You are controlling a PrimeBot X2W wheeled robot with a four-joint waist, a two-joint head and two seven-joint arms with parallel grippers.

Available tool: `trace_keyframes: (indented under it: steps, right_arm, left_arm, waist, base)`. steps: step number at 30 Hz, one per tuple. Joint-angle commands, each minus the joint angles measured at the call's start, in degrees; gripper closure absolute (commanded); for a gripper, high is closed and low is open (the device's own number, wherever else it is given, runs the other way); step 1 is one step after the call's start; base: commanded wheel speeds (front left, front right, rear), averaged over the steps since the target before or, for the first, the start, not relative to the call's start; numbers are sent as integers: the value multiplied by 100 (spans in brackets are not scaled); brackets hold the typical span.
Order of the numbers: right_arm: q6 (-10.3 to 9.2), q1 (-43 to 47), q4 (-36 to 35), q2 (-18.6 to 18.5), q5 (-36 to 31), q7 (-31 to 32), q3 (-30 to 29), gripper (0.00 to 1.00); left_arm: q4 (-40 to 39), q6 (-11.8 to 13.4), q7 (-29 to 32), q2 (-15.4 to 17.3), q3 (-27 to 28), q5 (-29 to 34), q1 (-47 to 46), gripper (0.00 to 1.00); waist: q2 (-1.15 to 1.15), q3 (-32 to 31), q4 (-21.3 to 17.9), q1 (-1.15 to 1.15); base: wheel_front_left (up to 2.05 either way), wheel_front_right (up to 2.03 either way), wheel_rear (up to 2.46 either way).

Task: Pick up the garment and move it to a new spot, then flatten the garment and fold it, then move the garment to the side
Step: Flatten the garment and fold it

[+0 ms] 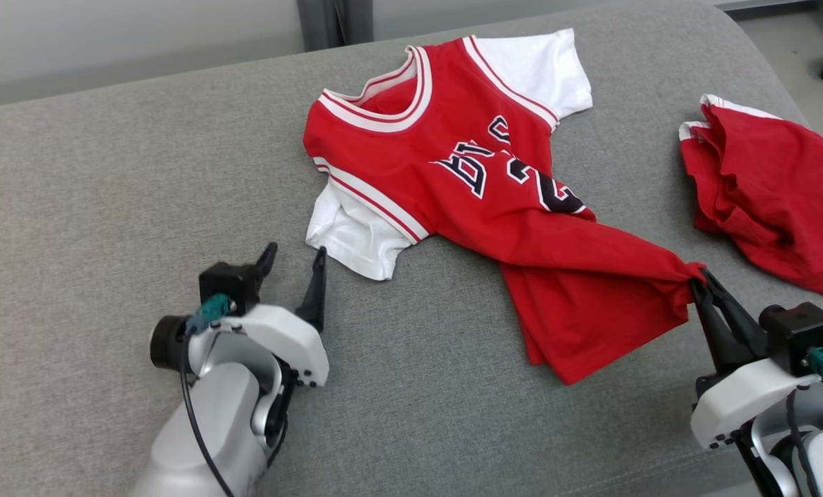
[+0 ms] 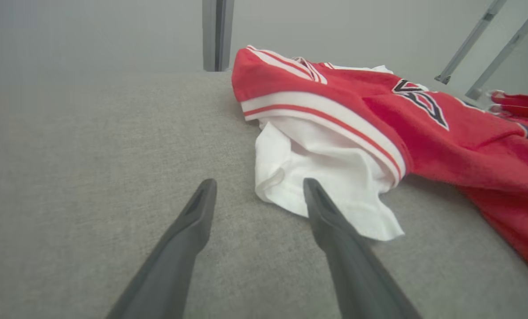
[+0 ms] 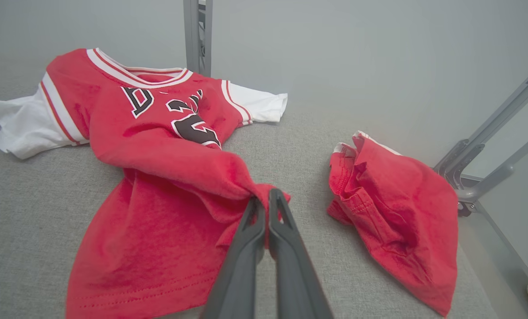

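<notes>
The jersey [image 1: 453,179], red with white sleeves and dark lettering, lies face up across the middle of the grey padded surface [image 1: 108,207], its collar toward the far edge and its lower half twisted and bunched toward the near right. The right tool [image 1: 698,277] is clenched on a gathered corner of the hem [image 3: 255,190], and the cloth runs in a taut ridge from the chest down to that pinch. The left tool [image 1: 295,252] is released, its two fingers spread wide and low over bare surface just beside the near white sleeve [image 1: 349,235], not touching it as far as the wrist view shows. A second piece, crumpled red shorts [image 1: 763,200], sits apart near the right edge. Judging from this, the work is at an early stage: the garment is gripped at one corner and looks to be either being dragged to its spot or pulled out straight. The upper half is fairly spread, but the lower half is not flat, no fold has been made, and the final move to the side is not yet done.
</notes>
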Motion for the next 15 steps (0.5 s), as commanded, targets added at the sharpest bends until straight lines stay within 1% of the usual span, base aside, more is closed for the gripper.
trace_keyframes:
  steps: [1, 6, 14, 15]
  right_arm:
    - [0, -21, 15, 5, 21, -7, 16, 100]
    - [0, -102, 109, 70, 45, -48, 92, 100]
    - [0, -160, 278, 125, 100, -121, 117, 100]
    - [0, -172, 289, 130, 103, -132, 111, 100]
  left_arm:
    - [122, 36, 26, 33, 1, -41, -209, 0]
    - [715, -7, 84, 31, -115, -78, -660, 0]
    - [1209, -51, 0, 33, -372, -167, -1057, 0]
    - [1241, -56, -9, 33, -401, -190, -1083, 52]
  waist:
    - [0, 44, -53, 0]
    - [0, 144, -190, 0]
    - [0, 279, -264, 0]
    - [0, 287, -260, 0]
  base:
    - [0, 0, 0]
    - [0, 0, 0]
    - [0, 0, 0]
    - [0, 0, 0]
